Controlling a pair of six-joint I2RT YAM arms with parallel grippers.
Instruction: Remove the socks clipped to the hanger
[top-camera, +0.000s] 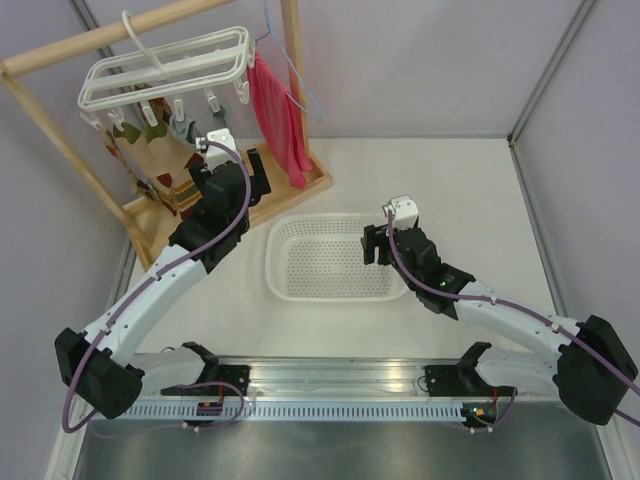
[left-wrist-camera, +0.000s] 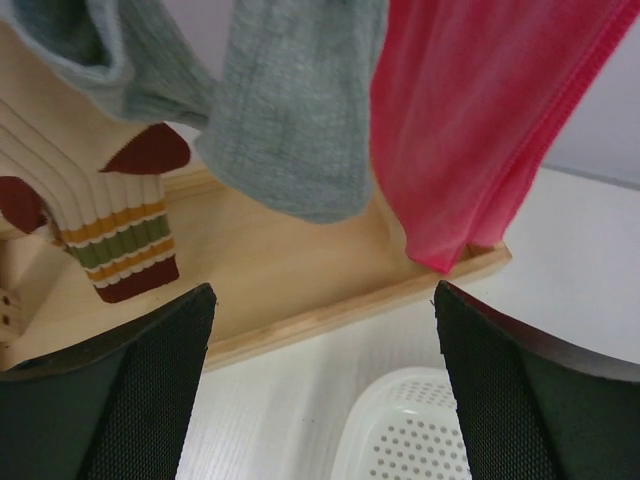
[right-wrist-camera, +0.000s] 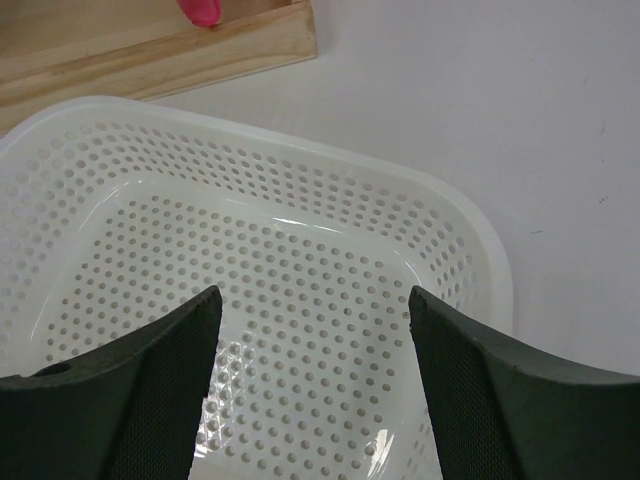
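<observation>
The hanger is a white plastic frame hooked over the wooden rack at the far left of the table. A row of small clips dangles under it. The socks hang from those clips in a bunch, reaching down to the rack's base tray. The left wrist view shows a cream one with dark red patches and a cuff striped yellow, olive and maroon. Right of it hangs a plain grey-green ribbed one, its toe end lowest.

The left fingers are just in front of the socks, spread wide with nothing between them. They touch no sock.

Right of the socks a red cloth hangs from a thin blue wire hanger on the same rail. Its lower corner drops into the base tray.

At the table's middle sits a white perforated basket, near the rack's base. Only its own dotted floor and walls show.

The right fingers hang over the basket's right part. They too are spread apart and hold nothing.
</observation>
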